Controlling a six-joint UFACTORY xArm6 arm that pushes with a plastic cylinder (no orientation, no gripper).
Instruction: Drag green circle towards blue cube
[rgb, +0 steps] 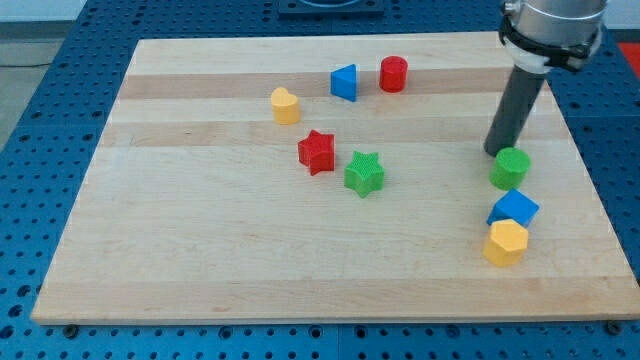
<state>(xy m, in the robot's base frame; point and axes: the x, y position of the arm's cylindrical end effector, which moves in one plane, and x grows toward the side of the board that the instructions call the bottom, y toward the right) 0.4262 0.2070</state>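
Observation:
The green circle (510, 168) is a short green cylinder at the view's right. The blue cube (513, 209) lies just below it, a small gap apart. My tip (493, 151) is the lower end of the dark rod and sits at the green circle's upper left edge, touching or nearly touching it. The rod rises from there to the arm at the view's top right.
A yellow hexagonal block (506, 242) touches the blue cube from below. A green star (364, 173) and a red star (317, 152) sit mid-board. A blue triangle (345, 82), a red cylinder (393, 74) and a yellow heart (285, 105) lie toward the top. The wooden board (200, 240) ends close to the right of the blocks.

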